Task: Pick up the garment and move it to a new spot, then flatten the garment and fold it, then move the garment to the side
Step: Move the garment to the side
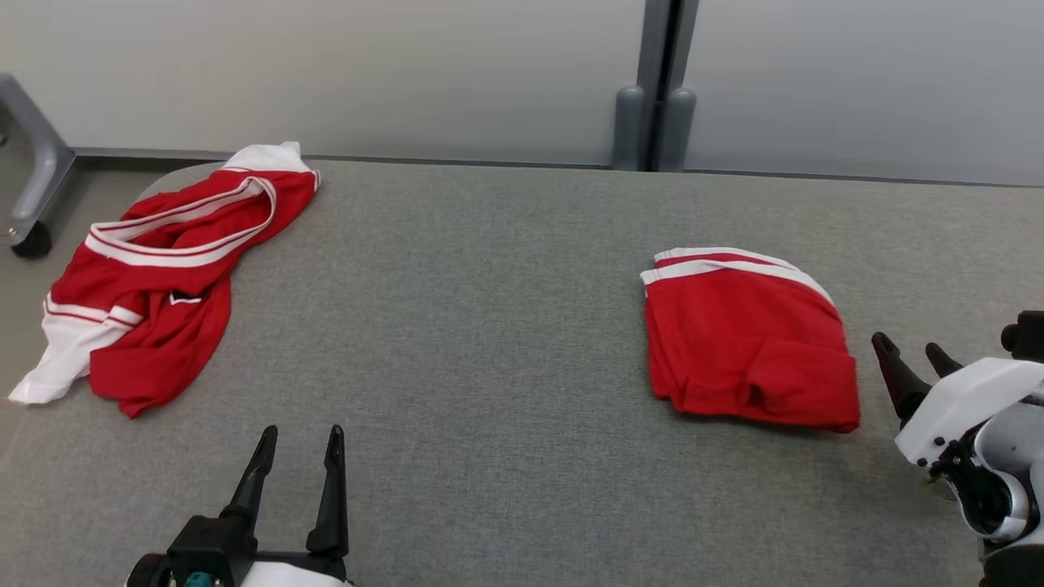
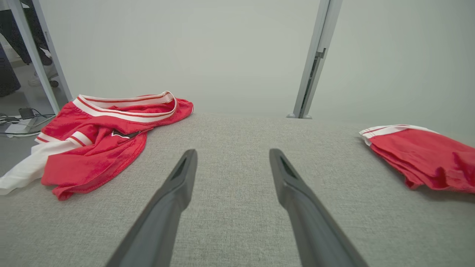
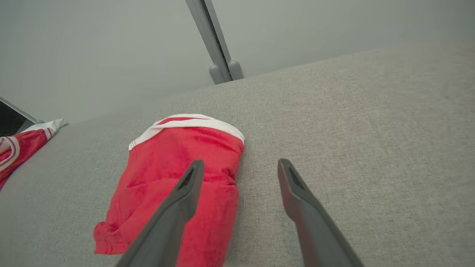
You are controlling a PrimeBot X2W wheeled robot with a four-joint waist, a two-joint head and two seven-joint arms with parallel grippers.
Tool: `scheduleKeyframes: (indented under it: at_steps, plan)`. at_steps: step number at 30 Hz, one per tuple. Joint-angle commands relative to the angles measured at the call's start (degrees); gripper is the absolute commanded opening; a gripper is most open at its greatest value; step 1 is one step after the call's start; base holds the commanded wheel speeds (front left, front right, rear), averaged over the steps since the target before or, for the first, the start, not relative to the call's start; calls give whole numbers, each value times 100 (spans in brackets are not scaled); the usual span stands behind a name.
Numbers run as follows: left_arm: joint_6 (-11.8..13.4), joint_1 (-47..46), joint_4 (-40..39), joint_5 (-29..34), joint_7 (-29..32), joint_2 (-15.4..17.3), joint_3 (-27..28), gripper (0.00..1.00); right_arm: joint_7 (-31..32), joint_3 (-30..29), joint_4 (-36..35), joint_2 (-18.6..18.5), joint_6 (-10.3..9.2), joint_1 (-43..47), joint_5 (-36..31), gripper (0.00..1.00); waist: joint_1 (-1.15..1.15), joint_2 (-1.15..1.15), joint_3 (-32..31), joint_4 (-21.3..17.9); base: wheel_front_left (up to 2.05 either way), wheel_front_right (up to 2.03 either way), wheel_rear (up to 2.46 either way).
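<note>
The crumpled red garment (image 1: 155, 285) stretches from the near-left edge of the table (image 1: 489, 326) back toward the wall (image 1: 326, 73); left gripper (image 1: 302, 436) and right gripper (image 1: 907, 346) both gape, empty.

grey table (image 1: 489, 285), wall post (image 1: 656, 81), caster (image 1: 33, 242)

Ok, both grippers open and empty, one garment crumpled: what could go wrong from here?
1. The crumpled garment lies at the left edge of the table with its white end hanging over; a weak pinch by the left gripper might drag it off.
2. It is bunched in layers, so a grab may catch only one.
3. The folded garment lies near the right gripper; that arm could brush it and spoil the fold.
</note>
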Motion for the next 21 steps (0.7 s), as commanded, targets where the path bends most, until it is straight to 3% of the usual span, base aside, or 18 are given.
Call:
scheduleKeyframes:
  at_steps: [1,9,10,11,12,13,15,21]
  plan:
    - [-5,-128,17,-47,1,25,-35,100,225,-67,192,2,9,-150,-53,100,0,0,192,238,0,0,0]
    - [35,-340,64,-99,1,23,-197,100,935,-139,1143,226,8,-649,-194,100,0,0,441,539,0,0,0]
    - [53,-347,52,-94,1,23,-182,100,956,-170,1203,286,7,-722,-110,64,0,0,479,519,0,0,0]
    - [65,-364,36,-93,1,26,-169,100,986,-162,1249,281,7,-785,-91,7,0,0,524,487,0,0,0]
    - [66,-397,10,-87,1,23,-163,100,968,-142,1265,254,7,-857,-104,7,0,0,589,436,0,0,0]
    - [59,-451,-22,-84,1,20,-171,100,917,-150,1277,219,7,-953,-120,0,0,0,669,381,0,0,0]
    - [21,-548,-78,-75,1,21,-175,100,995,-87,1221,108,7,-1145,-121,0,0,0,875,246,0,0,0]
    - [-121,-992,-221,90,1,22,-201,100,1287,46,935,-1081,4,-1612,-605,0,0,0,1539,-151,0,0,0]
